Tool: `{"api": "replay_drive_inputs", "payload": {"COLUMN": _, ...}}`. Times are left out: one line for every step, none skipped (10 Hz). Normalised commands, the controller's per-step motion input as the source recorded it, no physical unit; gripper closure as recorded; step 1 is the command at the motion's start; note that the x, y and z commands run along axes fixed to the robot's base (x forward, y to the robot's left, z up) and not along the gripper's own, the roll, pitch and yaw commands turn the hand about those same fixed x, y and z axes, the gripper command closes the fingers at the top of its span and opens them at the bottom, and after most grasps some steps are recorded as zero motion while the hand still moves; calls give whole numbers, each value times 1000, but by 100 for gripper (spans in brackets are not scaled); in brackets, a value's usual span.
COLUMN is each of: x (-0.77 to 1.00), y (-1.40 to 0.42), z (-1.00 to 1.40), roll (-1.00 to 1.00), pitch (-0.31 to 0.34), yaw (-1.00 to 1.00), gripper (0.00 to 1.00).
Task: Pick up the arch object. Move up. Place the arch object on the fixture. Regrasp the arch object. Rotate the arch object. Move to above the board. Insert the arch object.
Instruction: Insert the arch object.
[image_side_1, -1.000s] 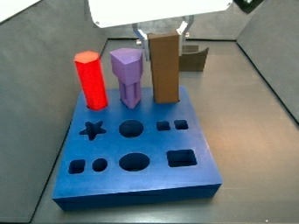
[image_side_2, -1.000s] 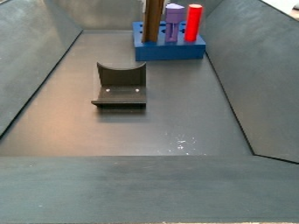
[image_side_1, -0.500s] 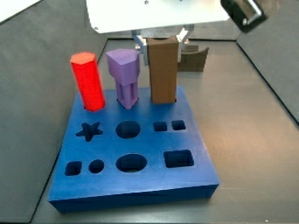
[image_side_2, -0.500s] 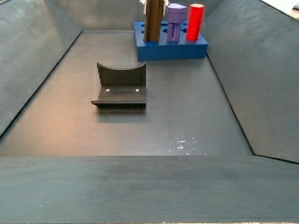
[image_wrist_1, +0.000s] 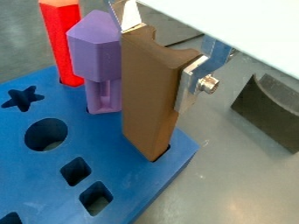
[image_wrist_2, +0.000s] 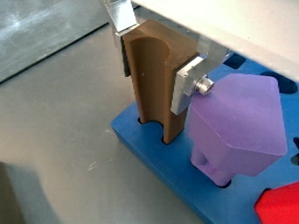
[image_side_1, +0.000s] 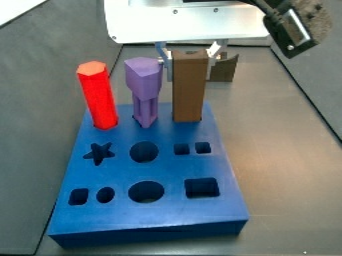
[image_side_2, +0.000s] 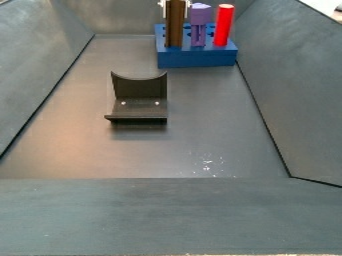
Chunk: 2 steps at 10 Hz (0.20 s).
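The brown arch object (image_side_1: 190, 85) stands upright in its hole at the back of the blue board (image_side_1: 147, 205). Both wrist views show my gripper (image_wrist_1: 155, 57) (image_wrist_2: 152, 66) at its top. One silver finger (image_wrist_2: 184, 83) lies flat against one side of the arch object (image_wrist_2: 149, 87), and the other finger lies against the opposite side. The jaws look shut on the block. The dark fixture (image_side_2: 136, 98) sits on the floor away from the board (image_side_2: 201, 58), and in a side view it shows behind the arch object, fixture (image_side_1: 225, 68).
A purple peg (image_side_1: 142, 90) stands right beside the arch object, and a red hexagonal peg (image_side_1: 96, 95) stands beyond it in the same row. Star, round and square holes lie open in the board's front. Sloping grey walls (image_side_2: 47, 90) enclose the floor.
The gripper has pushed the arch object deeper into its hole. The board with its pegs has shifted slightly in both side views.
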Motion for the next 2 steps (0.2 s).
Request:
{"api": "replay_drive_inputs", "payload": {"x": 0, "y": 0, "z": 0, "roll": 0, "pitch": 10, "yaw": 0, "gripper": 100}}
{"api": "replay_drive_inputs", "payload": {"x": 0, "y": 0, "z": 0, "roll": 0, "pitch": 0, "yaw": 0, "gripper": 100}}
